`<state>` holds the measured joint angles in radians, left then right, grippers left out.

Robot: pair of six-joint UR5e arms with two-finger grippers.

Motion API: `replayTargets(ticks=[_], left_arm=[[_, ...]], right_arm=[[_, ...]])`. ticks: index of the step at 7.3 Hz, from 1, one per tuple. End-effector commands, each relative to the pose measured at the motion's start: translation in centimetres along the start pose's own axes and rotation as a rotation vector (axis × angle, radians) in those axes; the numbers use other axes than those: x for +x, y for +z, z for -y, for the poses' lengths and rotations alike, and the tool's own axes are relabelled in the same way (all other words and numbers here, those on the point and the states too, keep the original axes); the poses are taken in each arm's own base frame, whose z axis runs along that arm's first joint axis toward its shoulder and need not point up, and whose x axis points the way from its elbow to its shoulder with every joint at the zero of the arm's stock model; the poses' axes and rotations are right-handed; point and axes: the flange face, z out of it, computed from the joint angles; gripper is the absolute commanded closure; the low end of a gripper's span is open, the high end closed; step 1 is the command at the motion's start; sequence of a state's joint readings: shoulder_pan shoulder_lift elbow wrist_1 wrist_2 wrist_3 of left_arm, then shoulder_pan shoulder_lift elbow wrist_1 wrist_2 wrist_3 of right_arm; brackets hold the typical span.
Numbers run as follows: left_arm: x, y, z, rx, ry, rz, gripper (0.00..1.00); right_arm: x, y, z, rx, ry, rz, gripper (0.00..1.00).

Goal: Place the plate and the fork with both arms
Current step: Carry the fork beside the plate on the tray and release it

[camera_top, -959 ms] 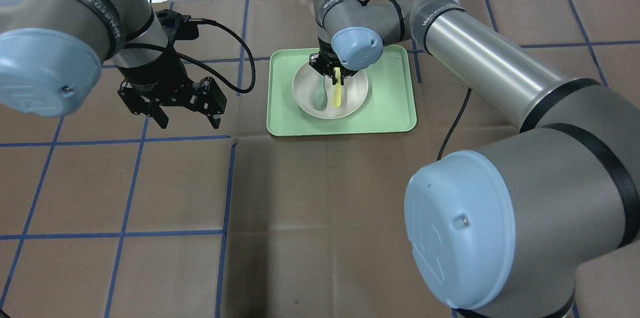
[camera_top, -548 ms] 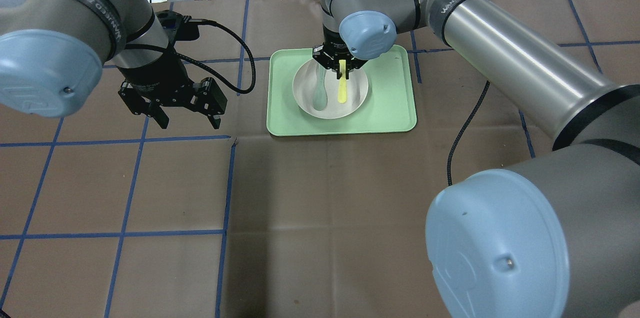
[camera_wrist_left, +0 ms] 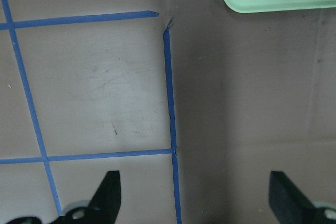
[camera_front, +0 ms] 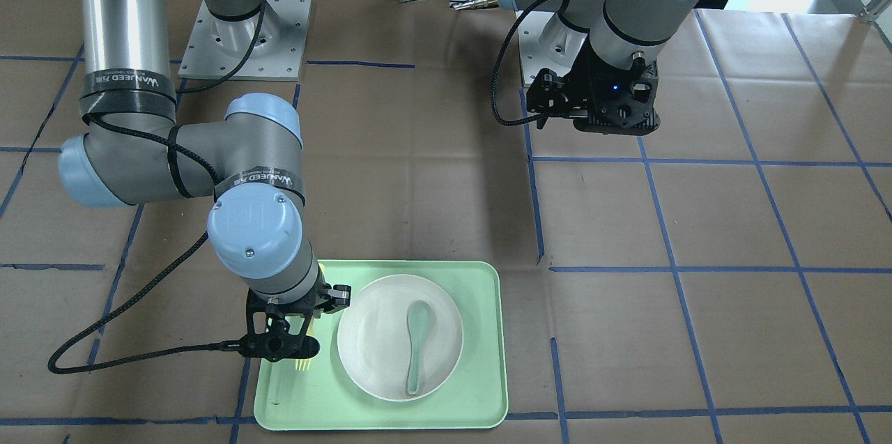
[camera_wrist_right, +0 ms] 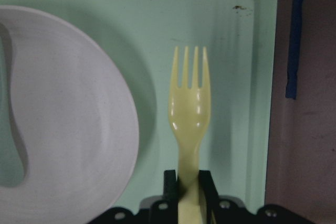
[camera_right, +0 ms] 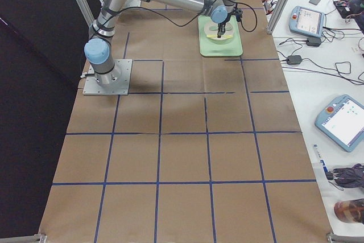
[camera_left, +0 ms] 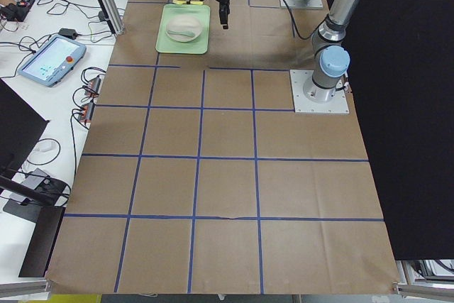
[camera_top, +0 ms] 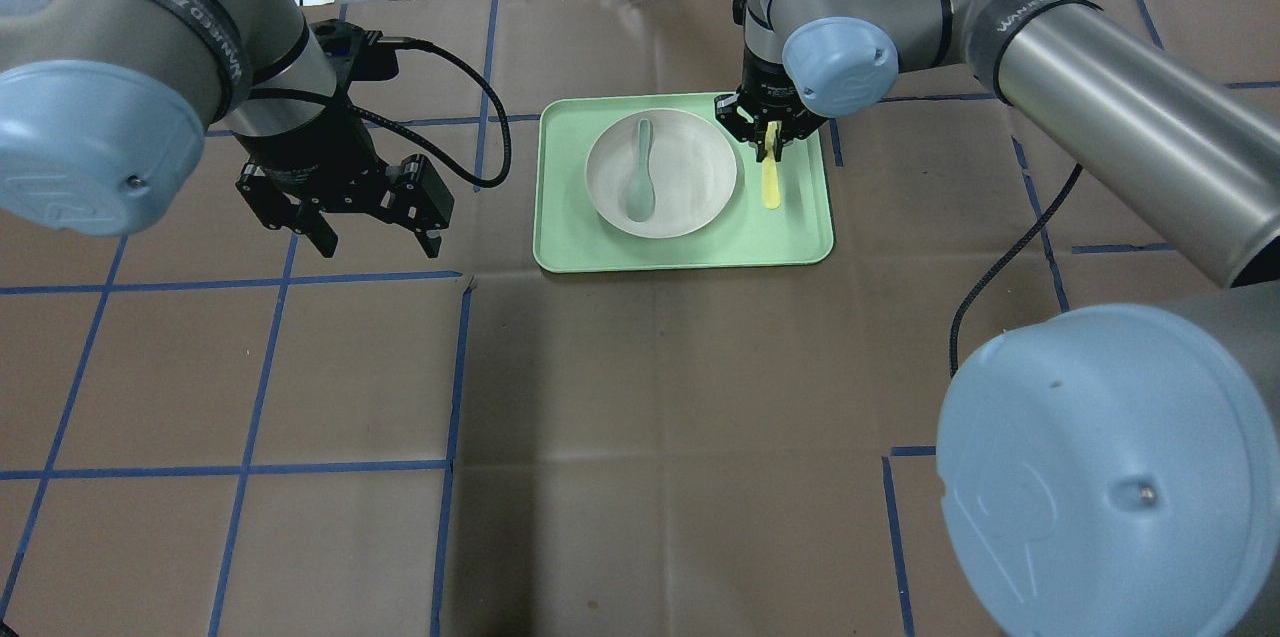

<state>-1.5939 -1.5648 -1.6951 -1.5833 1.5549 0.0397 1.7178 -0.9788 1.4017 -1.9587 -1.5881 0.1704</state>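
Above the tabletop (camera_top: 600, 367), the fork (camera_top: 771, 185) is clamped lengthwise by the right gripper (camera_top: 768, 149), beside the plate (camera_top: 695, 172); the distant left gripper (camera_top: 380, 239) is released.

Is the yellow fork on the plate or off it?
Off it. The fork hangs over the bare tray beside the plate, its handle in the jaws of the right gripper.

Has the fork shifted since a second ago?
Yes. In the overhead view the fork, held by the right hand, went from above the plate rightward to the bare tray beside it.
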Motion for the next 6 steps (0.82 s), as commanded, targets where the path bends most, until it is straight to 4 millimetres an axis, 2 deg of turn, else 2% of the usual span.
replayTargets(ticks=[1,3,4,5,6], left_arm=[[0.0,0.0,0.0,0.000,0.000,0.001,0.00],[0.0,0.0,0.0,0.000,-0.001,0.001,0.00],[0.1,0.0,0.0,0.000,0.002,0.001,0.00],[0.0,0.0,0.0,0.000,-0.001,0.001,0.00],[0.1,0.0,0.0,0.000,0.000,0.001,0.00]], right_arm=[[0.6,4.8,1.5,0.015,-0.003,-0.001,0.99],[0.6,6.0,1.9,0.020,-0.003,-0.004,0.98],[0.8,6.1,1.9,0.019,0.000,-0.008,0.90],[1.0,6.1,2.0,0.020,0.005,-0.011,0.50],[1.8,6.2,2.3,0.018,0.014,-0.010,0.01]])
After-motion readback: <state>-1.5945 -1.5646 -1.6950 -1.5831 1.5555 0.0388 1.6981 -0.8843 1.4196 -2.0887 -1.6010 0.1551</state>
